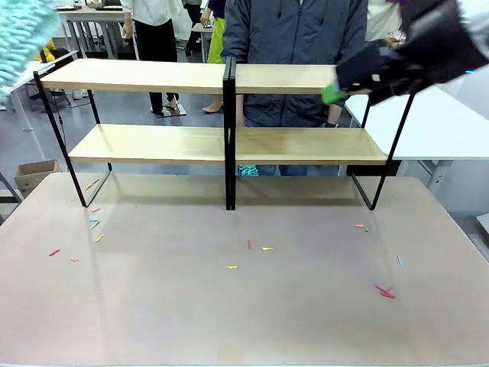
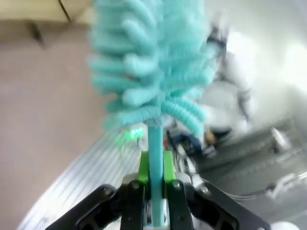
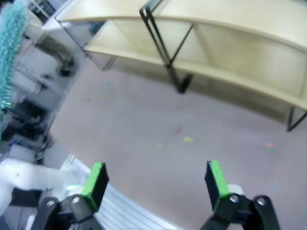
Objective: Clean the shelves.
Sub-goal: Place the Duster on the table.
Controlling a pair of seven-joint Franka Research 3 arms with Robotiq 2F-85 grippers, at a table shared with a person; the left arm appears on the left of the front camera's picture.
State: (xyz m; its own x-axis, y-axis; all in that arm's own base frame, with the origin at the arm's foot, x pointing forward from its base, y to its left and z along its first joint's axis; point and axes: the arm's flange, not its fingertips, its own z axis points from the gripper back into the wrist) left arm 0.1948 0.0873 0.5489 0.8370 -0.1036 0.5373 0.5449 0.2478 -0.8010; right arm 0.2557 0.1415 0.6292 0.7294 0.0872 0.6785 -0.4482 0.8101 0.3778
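We see a turquoise duster [image 2: 153,72], light wooden shelves [image 1: 221,76] on a black frame, and red, yellow, blue scraps [image 1: 386,292] on the beige table [image 1: 229,313].

the shelves [image 1: 221,141] span the upper half of the front frame, upright on the table's far side. two light wooden tiers sit bare in a thin black frame with a central upright.

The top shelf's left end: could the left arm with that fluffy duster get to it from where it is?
Probably yes: the duster, clamped in the left gripper, hangs just beside the shelves' upper left corner, with nothing between.
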